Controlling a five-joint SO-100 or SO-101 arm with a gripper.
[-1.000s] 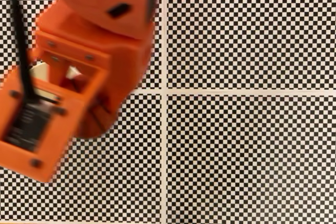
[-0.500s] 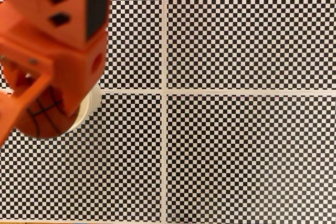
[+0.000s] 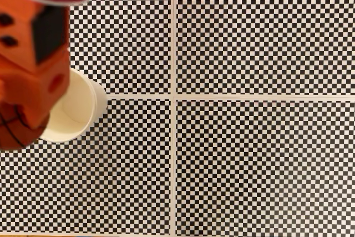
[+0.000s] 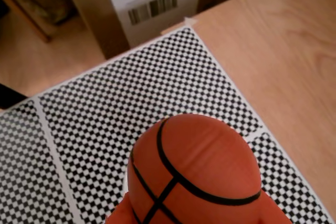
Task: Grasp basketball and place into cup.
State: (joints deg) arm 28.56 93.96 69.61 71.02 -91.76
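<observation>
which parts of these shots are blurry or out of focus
Fixed view: the orange arm at the left edge is soft and out of focus, being close to the lens, while the checkered mat and the cup are sharper. Wrist view: the basketball is slightly soft, and the barcode box behind is blurred.

Orange basketball (image 4: 194,174) with black seams, lifted beside upright, empty cream cup (image 3: 77,109).

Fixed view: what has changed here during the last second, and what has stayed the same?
The orange arm slid toward the left edge of the fixed view, carrying the basketball with it and uncovering most of the cup. The ball is still gripped; the wrist view shows it held from below. The cup stands where it was half a second ago, and the checkered mat is unchanged.
</observation>
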